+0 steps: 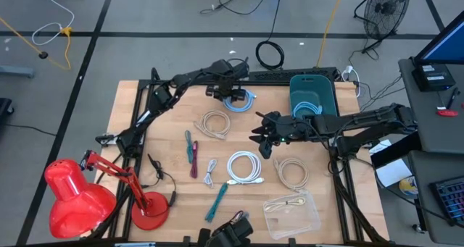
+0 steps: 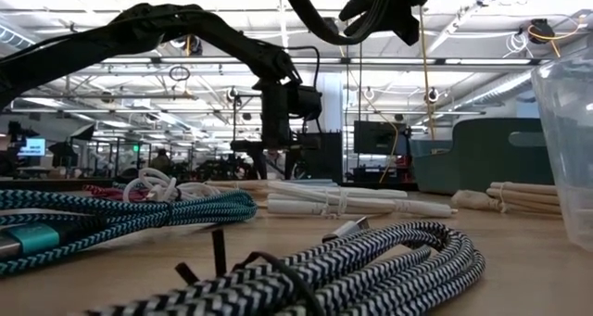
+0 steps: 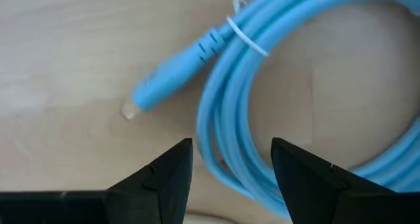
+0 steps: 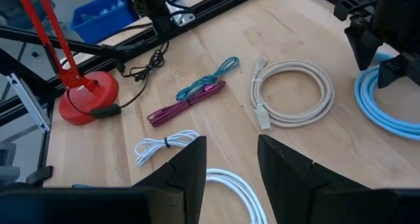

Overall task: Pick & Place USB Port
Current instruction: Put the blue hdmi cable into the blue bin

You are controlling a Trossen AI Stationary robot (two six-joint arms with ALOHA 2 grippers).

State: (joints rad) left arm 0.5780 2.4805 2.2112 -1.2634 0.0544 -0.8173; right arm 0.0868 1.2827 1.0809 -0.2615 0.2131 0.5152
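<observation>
A light blue cable coil (image 1: 240,100) lies flat near the table's far edge, its plug (image 3: 164,83) pointing off the loop. My left gripper (image 3: 231,159) points down over it, open, with one side of the coil (image 3: 226,129) between its fingers; I cannot see it touching. The low view shows this gripper (image 2: 278,142) just above the wood. My right gripper (image 1: 262,136) hovers open over the table's middle, above a white coil (image 4: 231,184). To the right of the blue coil stands a teal bin (image 1: 322,102) holding another light blue cable (image 1: 308,108).
Several cables lie around: two beige coils (image 1: 214,122) (image 1: 292,172), a white coil (image 1: 245,167), pink and teal cables (image 1: 191,149), a small white one (image 1: 210,173), a teal braided one (image 1: 216,202). A clear tub (image 1: 292,212) and a red lamp (image 1: 80,196) stand near the front edge.
</observation>
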